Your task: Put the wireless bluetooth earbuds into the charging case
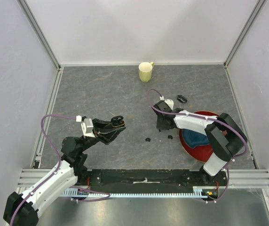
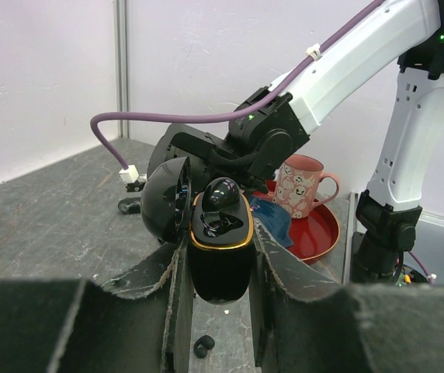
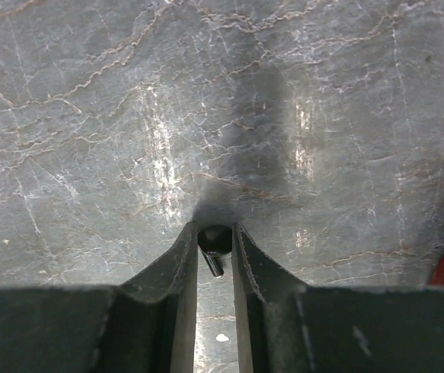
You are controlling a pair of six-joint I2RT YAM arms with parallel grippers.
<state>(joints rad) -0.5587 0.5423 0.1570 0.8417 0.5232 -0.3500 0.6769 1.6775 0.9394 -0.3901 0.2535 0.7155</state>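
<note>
A: Left side?
B: I see the left gripper (image 2: 219, 249) lifted off the worktop (image 1: 101, 94), jaws pinching the charging case (image 2: 220, 272), lid open, one earbud (image 2: 222, 194) seated inside.
A: And right?
B: The right gripper (image 3: 214, 231) is down at the worktop, jaws narrow, pinching a second earbud (image 3: 216, 239) at their tips. A loose earbud (image 1: 148, 140) lies between the arms.

Soft, even overhead light fills the top view, with faint shadows. In the right wrist view pale glare streaks the worktop (image 3: 303, 124); a dark smear above the right claw (image 3: 215, 233) is perhaps its shadow, and the near foreground looks blurred.
</note>
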